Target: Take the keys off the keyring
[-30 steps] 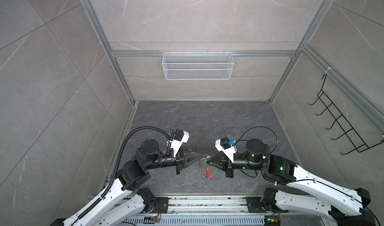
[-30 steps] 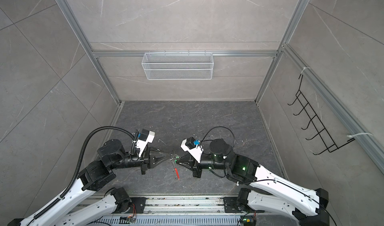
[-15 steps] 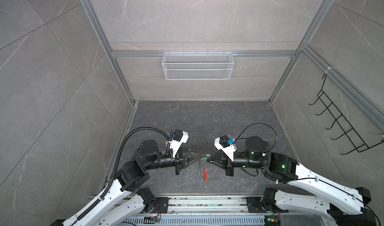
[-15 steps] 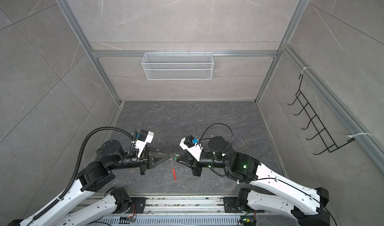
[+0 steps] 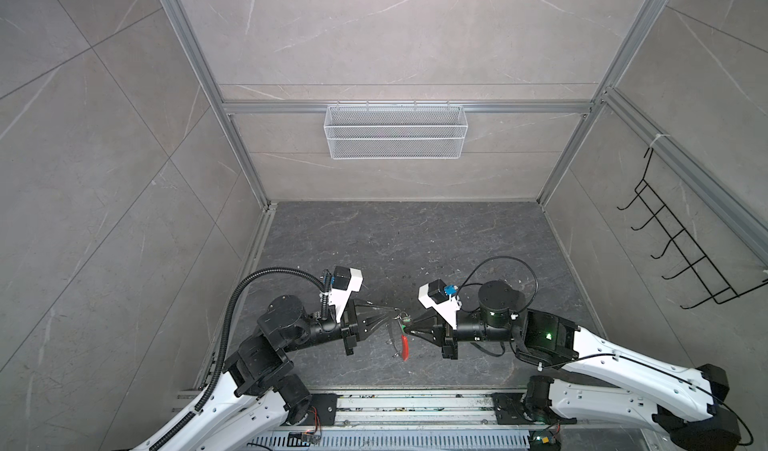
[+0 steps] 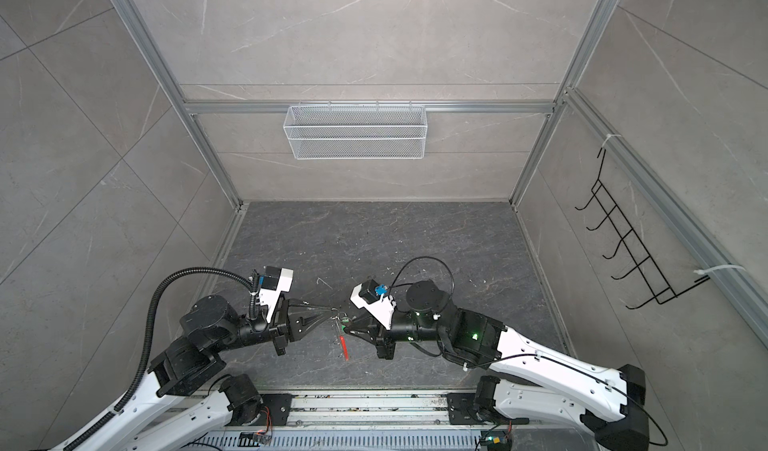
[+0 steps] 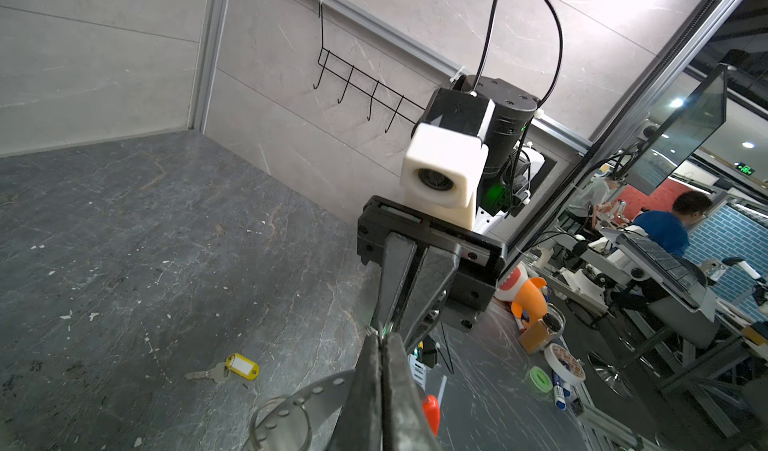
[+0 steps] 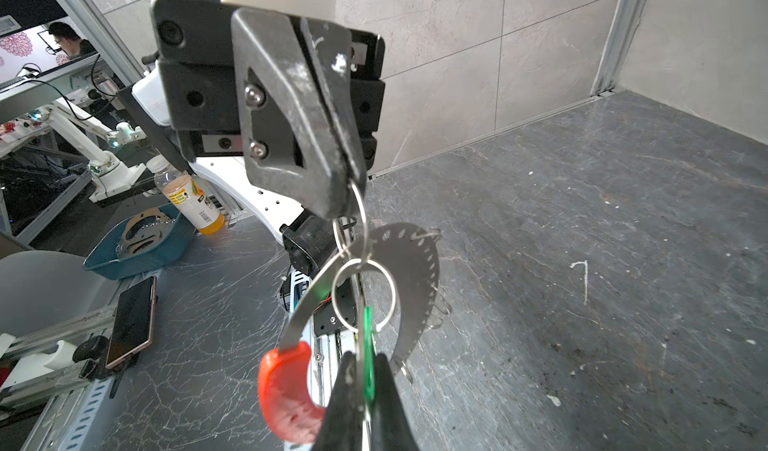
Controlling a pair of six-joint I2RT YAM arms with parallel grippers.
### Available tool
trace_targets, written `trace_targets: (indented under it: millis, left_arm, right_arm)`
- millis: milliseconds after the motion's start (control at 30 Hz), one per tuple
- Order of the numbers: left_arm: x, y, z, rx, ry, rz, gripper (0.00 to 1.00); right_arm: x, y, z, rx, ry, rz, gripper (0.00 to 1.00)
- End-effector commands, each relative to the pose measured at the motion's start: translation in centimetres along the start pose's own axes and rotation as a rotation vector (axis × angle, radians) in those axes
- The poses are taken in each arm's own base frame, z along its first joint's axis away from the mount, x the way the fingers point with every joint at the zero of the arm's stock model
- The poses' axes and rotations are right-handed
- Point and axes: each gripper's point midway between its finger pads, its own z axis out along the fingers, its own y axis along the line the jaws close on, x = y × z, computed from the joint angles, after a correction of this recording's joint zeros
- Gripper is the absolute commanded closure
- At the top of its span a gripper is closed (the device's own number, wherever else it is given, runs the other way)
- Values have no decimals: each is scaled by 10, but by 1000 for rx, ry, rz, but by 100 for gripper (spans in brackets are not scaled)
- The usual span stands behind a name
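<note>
Two robot arms meet tip to tip low over a dark, stone-patterned tabletop (image 5: pixel 374 241), and the keyring (image 8: pixel 419 262) hangs in the air between them. The keyring is a flat grey metal hoop with a curved red sleeve (image 5: pixel 404 347) on its lowest part. In both top views the sleeve dangles clear of the tabletop. The left fingers (image 8: pixel 286 108) are pressed fully together on a small split ring (image 8: pixel 365 216) just above the keyring, apparently to carry its weight and keep it steady. The right fingers (image 7: pixel 399 274) are also closed tight, pinching the green tag (image 8: pixel 368 341) of the green-tagged key (image 5: pixel 406 327) just beside the keyring. Gripping from opposite sides of the keyring probably lets one arm work the key off while the other arm resists the pull. The metal blade of this key cannot be made out. The yellow-tagged key (image 7: pixel 239 366) lies flat on the tabletop, below the keyring and well apart from it, touching neither arm. It appears to be off already, so only the green-tagged key remains to be freed.
</note>
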Motion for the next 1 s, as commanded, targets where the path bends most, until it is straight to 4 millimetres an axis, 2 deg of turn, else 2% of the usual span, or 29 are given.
trace_targets:
  millis: [0, 200, 367, 567, 633, 767, 867, 967]
  left_arm:
    - [-48, -22, -11, 47, -186, 81, 100]
    - [-54, -29, -12, 84, -214, 95, 100]
    - [-53, -33, -7, 129, -207, 95, 100]
    - [-46, -34, -3, 151, -173, 94, 100]
    - [-44, -33, -2, 149, -162, 91, 100]
    - [-41, -34, 0, 160, -141, 85, 100]
    - [-40, -34, 0, 168, -143, 85, 100]
    - [-40, -35, 0, 174, -156, 88, 100]
  right_arm:
    - [19, 0, 8, -8, 48, 31, 100]
    - [33, 5, 23, -56, 76, 49, 100]
    - [34, 12, 30, -96, 78, 57, 100]
    - [27, 8, 19, -47, 83, 61, 99]
    - [24, 9, 13, -33, 79, 58, 90]
    - [15, 10, -7, -4, 39, 45, 62]
    - [4, 16, -21, -6, 4, 34, 56]
    - [-14, 22, -37, -7, -50, 9, 54]
